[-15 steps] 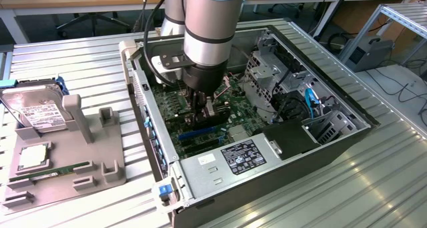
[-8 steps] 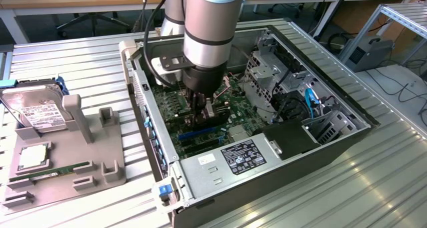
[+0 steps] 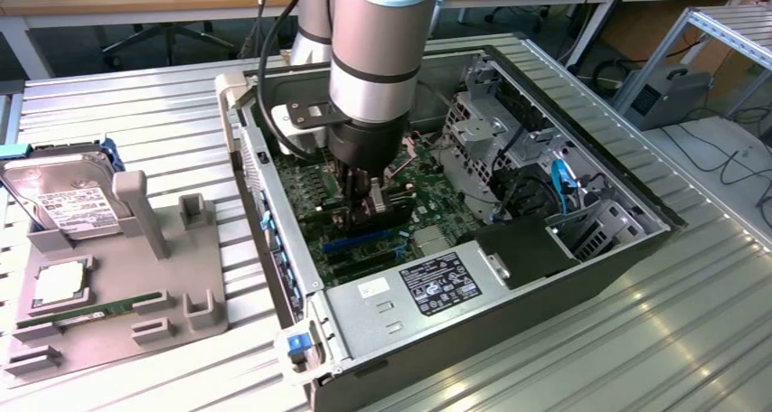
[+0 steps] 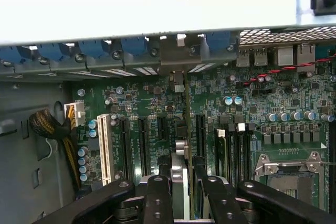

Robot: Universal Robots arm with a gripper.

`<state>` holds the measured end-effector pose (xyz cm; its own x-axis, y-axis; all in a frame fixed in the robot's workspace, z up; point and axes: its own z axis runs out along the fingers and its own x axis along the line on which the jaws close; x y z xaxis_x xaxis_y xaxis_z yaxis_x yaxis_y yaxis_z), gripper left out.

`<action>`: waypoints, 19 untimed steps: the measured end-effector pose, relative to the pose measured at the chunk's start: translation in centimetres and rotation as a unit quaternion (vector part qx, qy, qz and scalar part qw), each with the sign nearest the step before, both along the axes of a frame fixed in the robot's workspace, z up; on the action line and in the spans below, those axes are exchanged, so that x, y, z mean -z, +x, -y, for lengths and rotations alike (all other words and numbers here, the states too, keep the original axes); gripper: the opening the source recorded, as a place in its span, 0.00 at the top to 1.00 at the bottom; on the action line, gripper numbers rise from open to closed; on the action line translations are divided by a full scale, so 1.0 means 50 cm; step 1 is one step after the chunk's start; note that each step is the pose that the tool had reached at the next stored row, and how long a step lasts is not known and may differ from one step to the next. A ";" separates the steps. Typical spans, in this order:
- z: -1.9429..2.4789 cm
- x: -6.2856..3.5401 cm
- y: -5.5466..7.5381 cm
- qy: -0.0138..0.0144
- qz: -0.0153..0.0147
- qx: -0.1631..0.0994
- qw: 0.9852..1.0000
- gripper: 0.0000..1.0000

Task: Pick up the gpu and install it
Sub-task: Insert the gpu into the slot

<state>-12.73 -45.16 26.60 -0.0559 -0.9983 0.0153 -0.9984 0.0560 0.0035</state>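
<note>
My gripper (image 3: 365,200) is lowered inside the open computer case (image 3: 507,294), shut on the gpu (image 3: 376,220), a thin black card held on edge just above the green motherboard (image 3: 417,182). In the wrist view the gpu (image 4: 180,153) appears edge-on between the two black fingers (image 4: 157,195). It runs toward the rear wall of the case, where its metal end meets the row of blue slot clips (image 4: 131,45). The card lies over the gap between two black expansion slots (image 4: 143,145). Whether its edge sits in a slot is hidden.
A white slot (image 4: 105,148) and a yellow-black cable bundle (image 4: 50,129) lie to one side, memory slots and the CPU socket (image 4: 286,169) to the other. Outside the case, a grey holder (image 3: 181,285) carries a hard drive (image 3: 67,200) and a green memory stick (image 3: 90,311). Drive cages (image 3: 483,132) crowd the case's far side.
</note>
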 end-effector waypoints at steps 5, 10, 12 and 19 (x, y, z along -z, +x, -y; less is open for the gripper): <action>0.0000 0.000 -0.004 0.000 0.000 0.000 1.000 0.73; 0.0000 0.000 -0.005 0.000 0.000 0.000 1.000 0.73; 0.0000 0.003 -0.005 0.000 0.000 0.000 1.000 0.73; 0.0001 0.010 -0.005 0.000 0.000 0.000 1.000 0.73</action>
